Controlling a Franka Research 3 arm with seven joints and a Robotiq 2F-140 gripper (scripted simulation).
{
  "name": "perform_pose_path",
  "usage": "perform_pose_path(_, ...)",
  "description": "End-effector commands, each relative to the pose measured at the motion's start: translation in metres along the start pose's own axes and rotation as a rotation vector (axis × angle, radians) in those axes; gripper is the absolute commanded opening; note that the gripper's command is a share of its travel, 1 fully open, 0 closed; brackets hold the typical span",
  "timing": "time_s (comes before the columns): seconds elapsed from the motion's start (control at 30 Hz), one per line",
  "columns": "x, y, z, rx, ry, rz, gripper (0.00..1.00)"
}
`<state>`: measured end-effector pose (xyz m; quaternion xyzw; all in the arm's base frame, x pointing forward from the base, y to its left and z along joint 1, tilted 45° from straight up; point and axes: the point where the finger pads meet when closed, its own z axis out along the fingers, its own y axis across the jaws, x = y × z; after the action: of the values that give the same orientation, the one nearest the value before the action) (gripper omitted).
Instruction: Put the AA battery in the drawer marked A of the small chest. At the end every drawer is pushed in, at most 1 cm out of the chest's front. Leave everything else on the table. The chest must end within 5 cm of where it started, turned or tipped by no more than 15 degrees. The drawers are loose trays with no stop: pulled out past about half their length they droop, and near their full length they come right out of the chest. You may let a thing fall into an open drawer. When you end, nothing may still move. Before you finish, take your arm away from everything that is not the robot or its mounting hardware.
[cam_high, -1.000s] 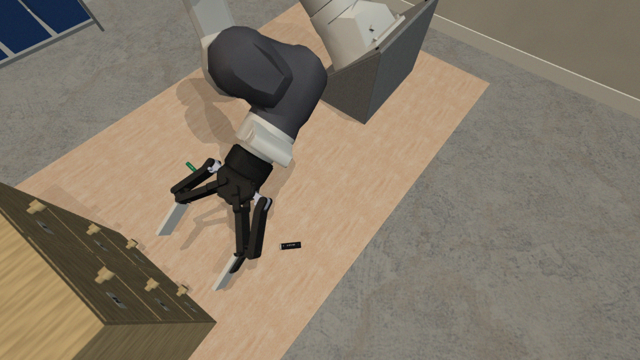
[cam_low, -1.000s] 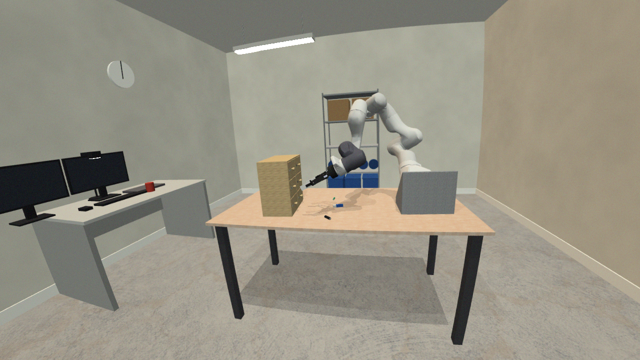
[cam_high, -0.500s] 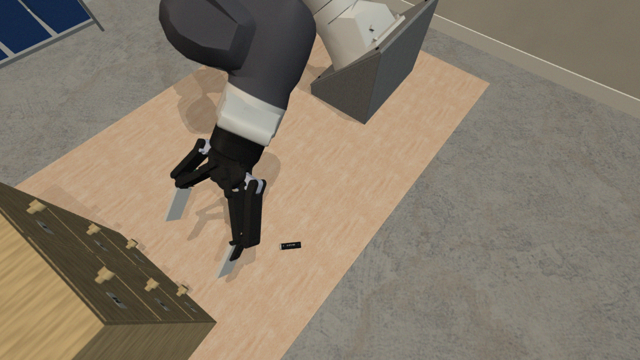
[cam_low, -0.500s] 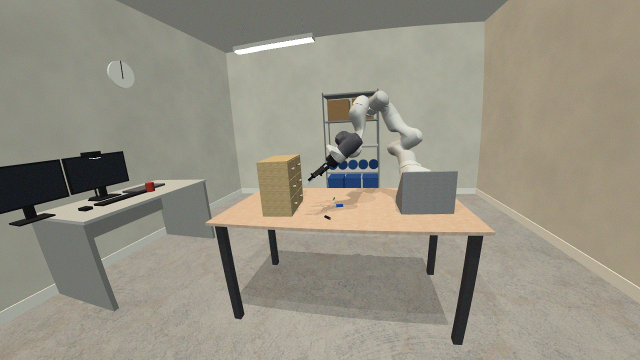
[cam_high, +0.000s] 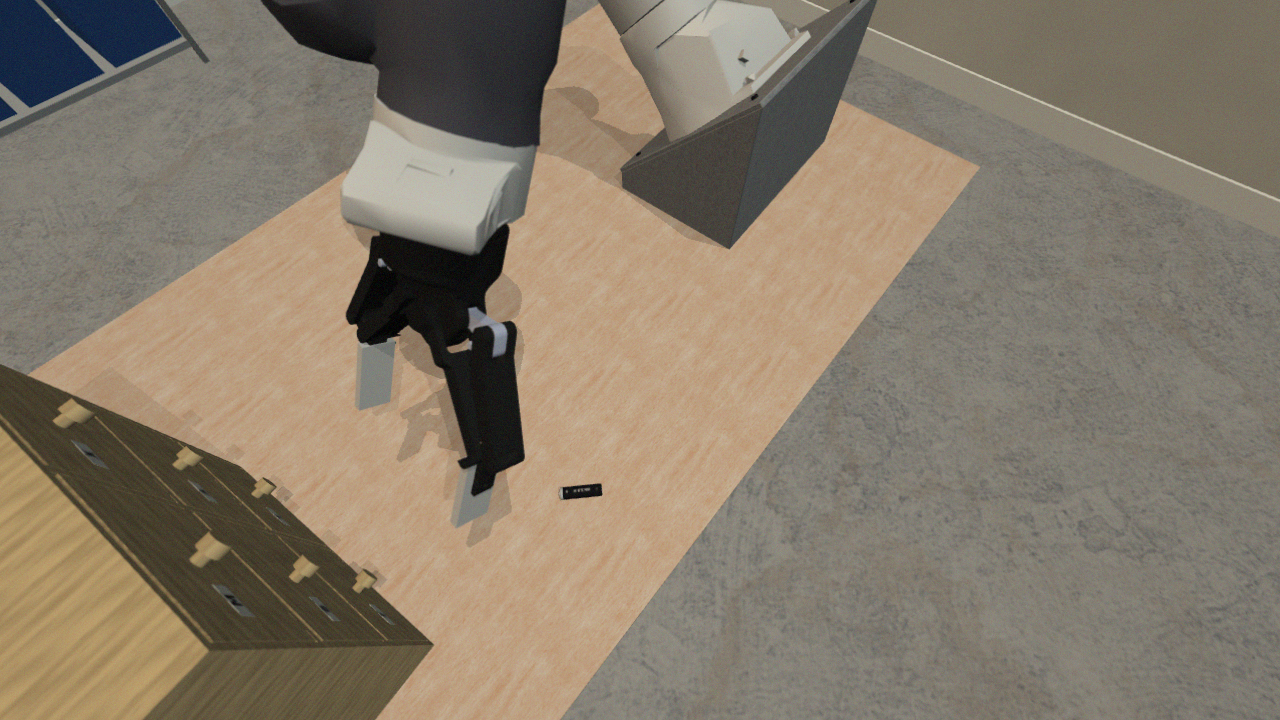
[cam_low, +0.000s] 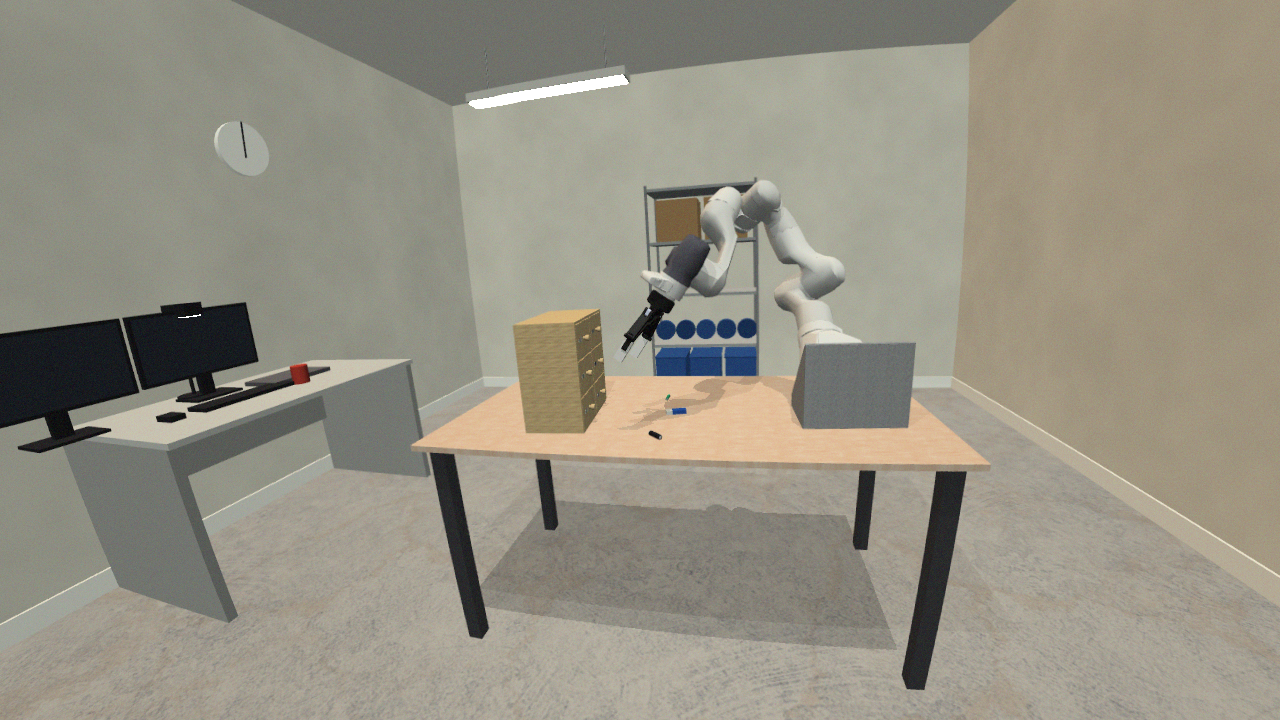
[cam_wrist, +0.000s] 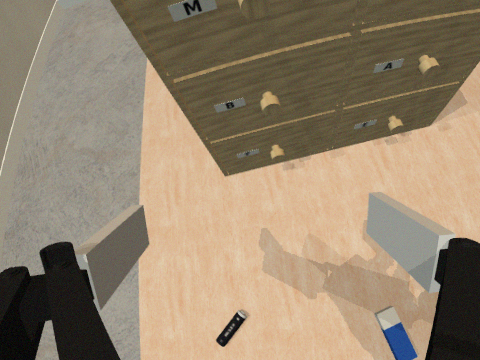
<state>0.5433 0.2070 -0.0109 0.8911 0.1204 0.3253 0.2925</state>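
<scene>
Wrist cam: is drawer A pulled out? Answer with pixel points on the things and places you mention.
No, the front of drawer A (cam_wrist: 367, 77) sits flush with the fronts around it on the chest (cam_wrist: 280, 65).
</scene>
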Motion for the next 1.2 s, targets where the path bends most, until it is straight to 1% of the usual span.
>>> perform_pose_path(0.0,-0.004,0.003,-0.01,-0.058,-0.189,-0.197,1.0)
perform_pose_path(0.3,-0.01,0.003,-0.041,-0.069,-0.403,-0.141,1.0)
perform_pose_path(0.37,-0.01,0.003,-0.041,-0.069,-0.403,-0.141,1.0)
perform_pose_path(0.4,-0.01,0.003,-0.043,-0.077,-0.445,-0.158,1.0)
perform_pose_path(0.57,-0.012,0.003,-0.052,-0.093,-0.547,-0.185,1.0)
perform_pose_path(0.67,-0.013,0.003,-0.055,-0.096,-0.574,-0.185,1.0)
perform_pose_path(0.8,-0.013,0.003,-0.057,-0.098,-0.594,-0.184,1.0)
perform_pose_path(1.17,-0.013,0.003,-0.058,-0.098,-0.6,-0.184,1.0)
